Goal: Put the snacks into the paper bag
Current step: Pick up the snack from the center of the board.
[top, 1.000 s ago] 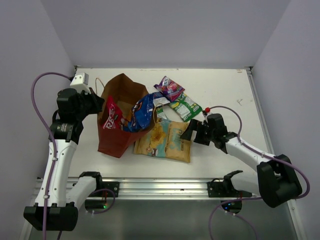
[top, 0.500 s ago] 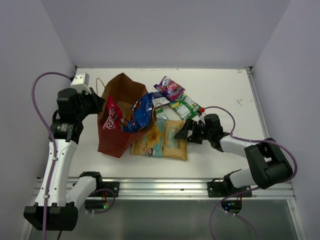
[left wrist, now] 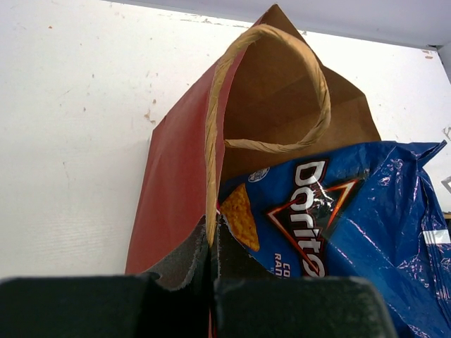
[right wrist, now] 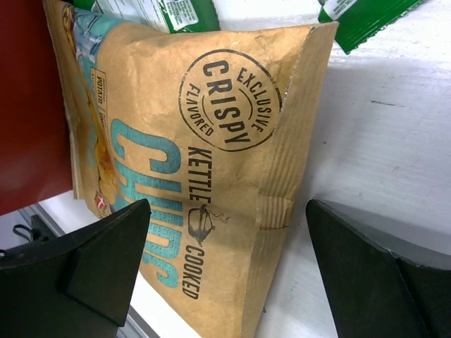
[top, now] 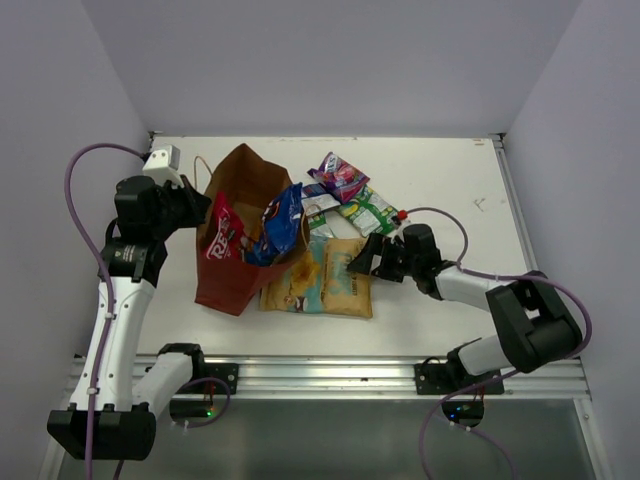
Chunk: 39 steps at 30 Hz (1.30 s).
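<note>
Near edge: aluminium rail (top: 320,372) carrying both arm bases

Kettle chips packet (top: 318,280), tan-gold with teal print, lies flat on the white table (top: 450,170). It is the nearest of the snacks, and its left end is against the foot of the paper bag (top: 232,282). Right gripper (right wrist: 227,208) sits low at the packet's right end, fingers (right wrist: 106,260) spread wide with the crimped edge lying between them. Nothing is clamped; whether a pad touches the film cannot be told

The paper bag stands left of centre, red side toward the rail, mouth open. Left gripper (left wrist: 211,246) is at its left rim, fingers pressed together on the tan loop handle (left wrist: 323,88)

Inside the bag, a pink-red packet (top: 222,235) stands against the left side. A blue Doritos packet (top: 280,222) is only partly in, its top sticking out over the right rim and filling much of the mouth

Beyond the kettle chips, a small green-and-white packet (top: 322,210) lies just beside the Doritos packet. A green packet (top: 371,210) is to its right, loose on the table

Farthest back: purple-pink packet (top: 338,175), close behind the green one
</note>
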Motion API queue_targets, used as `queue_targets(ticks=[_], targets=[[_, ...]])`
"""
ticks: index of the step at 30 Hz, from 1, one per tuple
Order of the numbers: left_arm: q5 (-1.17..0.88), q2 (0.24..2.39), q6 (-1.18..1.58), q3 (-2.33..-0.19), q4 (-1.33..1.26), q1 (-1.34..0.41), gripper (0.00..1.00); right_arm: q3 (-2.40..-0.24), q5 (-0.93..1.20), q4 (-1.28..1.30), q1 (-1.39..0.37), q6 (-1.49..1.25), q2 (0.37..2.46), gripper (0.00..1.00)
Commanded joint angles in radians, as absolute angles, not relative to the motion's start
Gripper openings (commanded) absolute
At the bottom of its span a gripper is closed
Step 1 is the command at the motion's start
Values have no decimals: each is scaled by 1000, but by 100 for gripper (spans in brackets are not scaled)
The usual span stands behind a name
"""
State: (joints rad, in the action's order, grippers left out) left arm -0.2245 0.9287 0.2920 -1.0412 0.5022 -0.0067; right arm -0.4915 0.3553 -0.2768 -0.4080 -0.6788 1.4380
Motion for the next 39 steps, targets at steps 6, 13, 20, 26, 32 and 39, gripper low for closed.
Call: queue_targets(ticks=[6, 13, 20, 26, 32, 39], targets=[[-268, 939, 282, -1049, 454, -2, 0, -537, 253, -181, -543, -632, 1575, 98], [-268, 930, 281, -1058, 465, -2, 0, -523, 299, -299, -552, -686, 1687, 80], [-268, 923, 281, -1061, 465, -2, 0, -523, 316, -258, -551, -670, 1606, 12], [-268, 922, 281, -1074, 469, -2, 0, -535, 310, -134, -519, -638, 1430, 0], [-272, 919, 284, -1078, 469, -2, 0, -607, 261, 101, -479, -558, 1185, 0], [-294, 919, 290, -1077, 466, -2, 0, -761, 222, 342, -453, -489, 993, 0]])
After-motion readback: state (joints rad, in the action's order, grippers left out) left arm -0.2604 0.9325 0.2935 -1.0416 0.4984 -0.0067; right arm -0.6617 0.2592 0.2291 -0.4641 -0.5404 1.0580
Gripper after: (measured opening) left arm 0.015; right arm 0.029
